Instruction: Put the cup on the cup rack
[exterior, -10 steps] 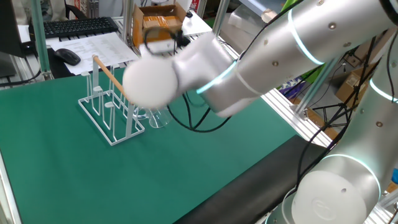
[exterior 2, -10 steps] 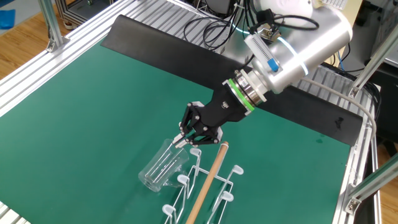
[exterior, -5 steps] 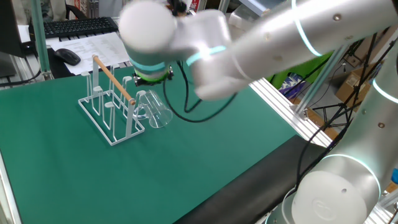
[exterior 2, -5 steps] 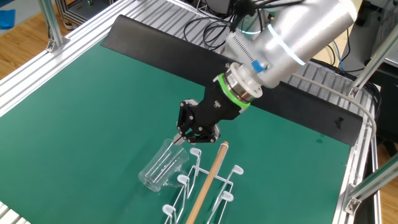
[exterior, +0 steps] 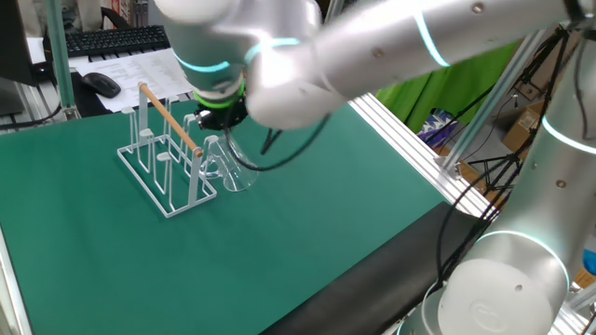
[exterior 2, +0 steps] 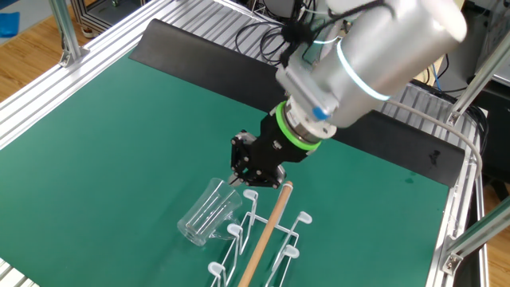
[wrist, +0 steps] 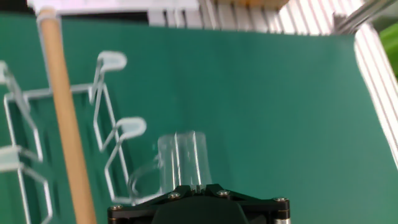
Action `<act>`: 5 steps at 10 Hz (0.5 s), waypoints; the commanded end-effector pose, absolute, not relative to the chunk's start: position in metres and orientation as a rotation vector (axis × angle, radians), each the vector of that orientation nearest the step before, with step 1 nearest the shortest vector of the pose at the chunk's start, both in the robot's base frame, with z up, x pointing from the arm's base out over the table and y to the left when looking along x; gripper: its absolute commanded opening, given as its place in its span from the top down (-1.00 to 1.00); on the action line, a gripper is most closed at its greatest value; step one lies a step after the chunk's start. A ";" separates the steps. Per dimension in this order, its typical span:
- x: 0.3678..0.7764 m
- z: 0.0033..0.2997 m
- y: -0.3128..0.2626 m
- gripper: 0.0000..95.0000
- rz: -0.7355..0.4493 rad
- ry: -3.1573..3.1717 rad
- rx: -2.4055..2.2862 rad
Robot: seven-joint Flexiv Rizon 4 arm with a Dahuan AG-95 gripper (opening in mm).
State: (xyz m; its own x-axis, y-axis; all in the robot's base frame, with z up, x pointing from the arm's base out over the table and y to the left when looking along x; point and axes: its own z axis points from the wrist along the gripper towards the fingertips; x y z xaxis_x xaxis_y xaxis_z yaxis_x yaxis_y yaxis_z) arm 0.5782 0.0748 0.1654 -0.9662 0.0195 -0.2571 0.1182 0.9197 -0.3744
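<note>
- One fixed view: I see the cup [exterior: 235, 167] lying tilted on the green mat [exterior: 307, 233], just beside the near end of the cup rack [exterior: 160, 158]. My arm [exterior: 372, 56] reaches in from the right and its bulk hides the gripper, so I cannot read the jaws from here.
- Other fixed view: the gripper [exterior 2: 239, 177] points steeply down at the upper end of the cup [exterior 2: 209, 211], right by the end of the rack's wooden rod [exterior 2: 267, 231]. The fingers look drawn together above the glass there, not yet holding the cup. The cup lies on its side with its lower end near the mat [exterior 2: 119, 143], tucked against the rack's pegs [exterior 2: 239, 231]. That slant suits me: a grip at one end should let me swing the cup upright or mouth-down.
- Hand view: the cup [wrist: 181, 160] sits straight ahead of the gripper body [wrist: 199, 205], with its handle loop towards the rack [wrist: 106, 124]. The fingertips are out of frame. The pegs stand close on the left, so I judge the next lift needs care not to snag them.
</note>
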 end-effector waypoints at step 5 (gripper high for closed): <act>0.558 0.175 0.071 1.00 -0.589 2.963 0.037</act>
